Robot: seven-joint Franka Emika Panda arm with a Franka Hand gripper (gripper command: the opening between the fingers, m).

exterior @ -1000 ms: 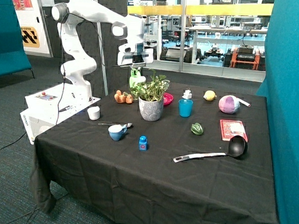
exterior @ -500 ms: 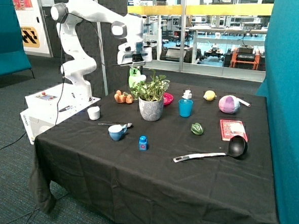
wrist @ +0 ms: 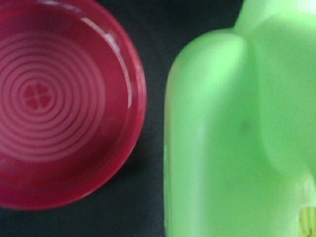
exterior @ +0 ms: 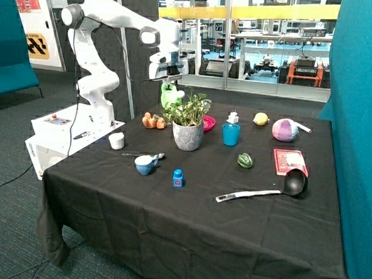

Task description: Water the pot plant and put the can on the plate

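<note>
The pot plant (exterior: 188, 122) stands in its grey pot near the middle of the black table. My gripper (exterior: 169, 80) is behind the plant, shut on the light-green can (exterior: 171, 95), which hangs above the table just behind the leaves. In the wrist view the can (wrist: 237, 138) fills one side of the picture. The magenta plate (wrist: 64, 103) lies empty on the cloth beside and below it. In the outside view the plate (exterior: 209, 122) peeks out behind the plant, next to the teal cup.
Orange toy vegetables (exterior: 153, 121) lie below the can. A teal cup (exterior: 230, 134), a blue cup with a spoon (exterior: 146, 164), a white cup (exterior: 116, 140), a blue block (exterior: 178, 178), a green pepper (exterior: 245, 160), a red packet (exterior: 290, 162) and a black ladle (exterior: 265, 189) are spread over the table.
The gripper has shifted slightly with the can toward the plant's leaves. Nothing else on the table moved.
</note>
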